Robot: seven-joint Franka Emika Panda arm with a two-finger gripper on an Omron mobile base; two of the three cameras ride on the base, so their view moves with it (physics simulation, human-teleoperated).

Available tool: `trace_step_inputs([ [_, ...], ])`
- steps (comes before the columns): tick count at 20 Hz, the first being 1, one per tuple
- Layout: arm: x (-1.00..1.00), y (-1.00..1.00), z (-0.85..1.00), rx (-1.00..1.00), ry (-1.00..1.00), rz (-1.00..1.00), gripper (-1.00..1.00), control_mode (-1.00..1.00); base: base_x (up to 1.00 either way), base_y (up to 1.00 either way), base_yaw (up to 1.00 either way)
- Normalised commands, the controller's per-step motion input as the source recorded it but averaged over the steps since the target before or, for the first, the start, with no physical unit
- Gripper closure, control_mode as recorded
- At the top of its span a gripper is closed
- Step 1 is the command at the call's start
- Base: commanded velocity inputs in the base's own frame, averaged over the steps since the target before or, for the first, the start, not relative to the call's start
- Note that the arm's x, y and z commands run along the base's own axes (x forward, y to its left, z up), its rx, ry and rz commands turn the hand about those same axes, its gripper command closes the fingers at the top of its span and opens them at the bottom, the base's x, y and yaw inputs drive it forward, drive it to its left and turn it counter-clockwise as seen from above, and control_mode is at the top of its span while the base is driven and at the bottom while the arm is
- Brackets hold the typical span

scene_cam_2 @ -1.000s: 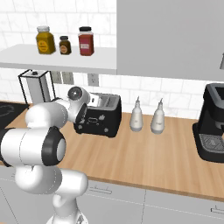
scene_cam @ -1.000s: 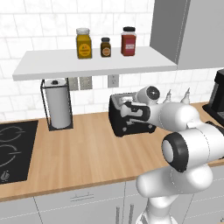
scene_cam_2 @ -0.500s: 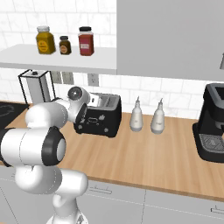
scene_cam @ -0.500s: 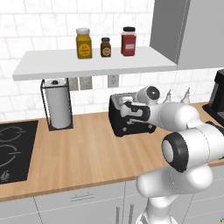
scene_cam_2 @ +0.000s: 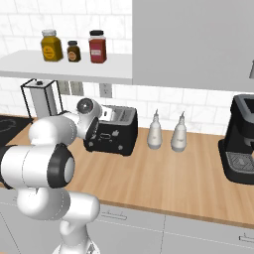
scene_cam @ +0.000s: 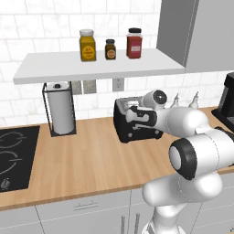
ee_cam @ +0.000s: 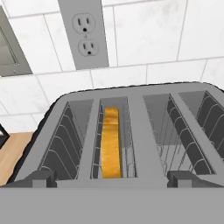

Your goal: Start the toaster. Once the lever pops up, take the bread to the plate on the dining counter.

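Matt black toaster (scene_cam: 137, 123), golden-crusted bread (ee_cam: 111, 144), smooth light-wood counter (scene_cam: 91, 160).

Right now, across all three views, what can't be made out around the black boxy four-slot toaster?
- Black boxy four-slot toaster: the white arm covers its lever side in both base views, so lever position is unreadable.
- Golden-crusted bread slice: sits edge-on in a slot in the hand view; its lower part is hidden by the slot walls.
- Gripper: jaws spread wide; contact with the toaster cannot be judged.
- Black coffee machine: cut by the left base view's right edge.

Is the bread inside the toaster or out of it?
Inside. In the hand view the bread stands on edge down in a slot of the toaster, its golden crust showing below the rim.
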Motion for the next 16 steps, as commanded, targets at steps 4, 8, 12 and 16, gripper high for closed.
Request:
trace_step_inputs([
  [4,0.0,0.0,0.0,0.0,0.0,0.0,-1.0,-1.0,0.0,0.0,0.0],
  [8,0.0,0.0,0.0,0.0,0.0,0.0,-1.0,-1.0,0.0,0.0,0.0],
  [12,0.0,0.0,0.0,0.0,0.0,0.0,-1.0,-1.0,0.0,0.0,0.0],
  [16,0.0,0.0,0.0,0.0,0.0,0.0,-1.0,-1.0,0.0,0.0,0.0],
])
